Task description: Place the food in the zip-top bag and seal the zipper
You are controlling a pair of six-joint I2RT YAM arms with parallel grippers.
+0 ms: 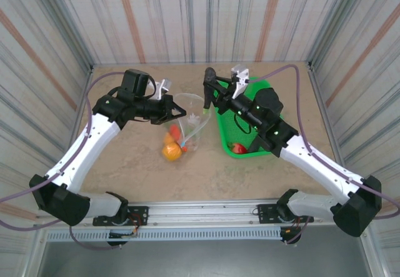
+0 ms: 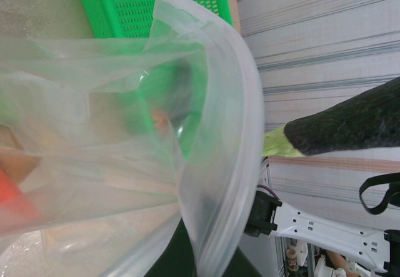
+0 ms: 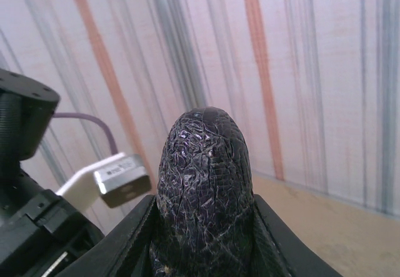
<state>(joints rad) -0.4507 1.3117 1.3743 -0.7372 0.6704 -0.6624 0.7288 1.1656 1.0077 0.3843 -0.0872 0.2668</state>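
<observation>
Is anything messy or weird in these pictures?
Nothing is spilled or broken. The right gripper holds the dark eggplant up in the air near the zip-top bag, and a red fruit lies in the green basket.

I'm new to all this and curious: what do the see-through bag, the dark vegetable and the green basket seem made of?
The bag looks like thin clear plastic film, glossy; it creases and colours show through. The eggplant is likely a moulded plastic or rubber toy, near-black, with wrinkled, faintly shiny skin. The basket is stiff bright-green plastic, a mesh of small holes.
</observation>
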